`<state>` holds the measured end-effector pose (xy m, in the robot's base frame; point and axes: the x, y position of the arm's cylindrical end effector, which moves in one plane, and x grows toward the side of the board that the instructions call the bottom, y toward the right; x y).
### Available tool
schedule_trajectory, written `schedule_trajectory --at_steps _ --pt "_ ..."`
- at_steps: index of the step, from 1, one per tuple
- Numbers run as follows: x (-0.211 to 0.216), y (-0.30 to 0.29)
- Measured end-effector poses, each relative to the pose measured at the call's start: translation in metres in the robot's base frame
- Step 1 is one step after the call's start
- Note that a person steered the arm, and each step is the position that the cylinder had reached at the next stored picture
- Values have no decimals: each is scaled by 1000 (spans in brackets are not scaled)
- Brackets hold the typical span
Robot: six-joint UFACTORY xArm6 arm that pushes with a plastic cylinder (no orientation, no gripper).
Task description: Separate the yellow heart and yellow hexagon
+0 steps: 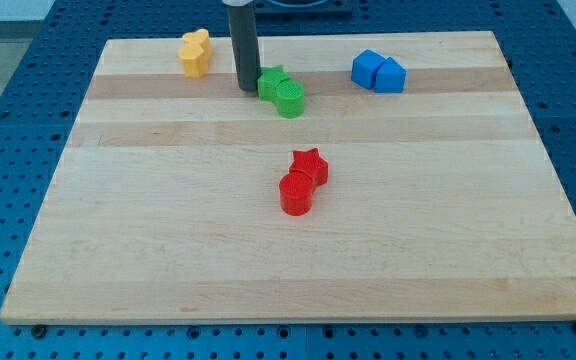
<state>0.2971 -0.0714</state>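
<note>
Two yellow blocks stand pressed together near the view's top left of the wooden board (168,250). The nearer one (194,60) looks like the hexagon and the one behind it (201,40) like the heart, but I cannot tell the shapes for sure. My tip (246,90) rests on the board to the right of the yellow pair, about a block's width away. It is just left of the green star (272,79), close to it or touching it.
A green cylinder (289,99) touches the green star on its lower right. Two blue blocks (378,71) sit together at the top right. A red star (310,165) and a red cylinder (296,193) touch near the middle.
</note>
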Motion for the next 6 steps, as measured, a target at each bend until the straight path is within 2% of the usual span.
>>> schedule_trajectory --at_steps 3,6 --pt "-13 1" --pt "-75 5"
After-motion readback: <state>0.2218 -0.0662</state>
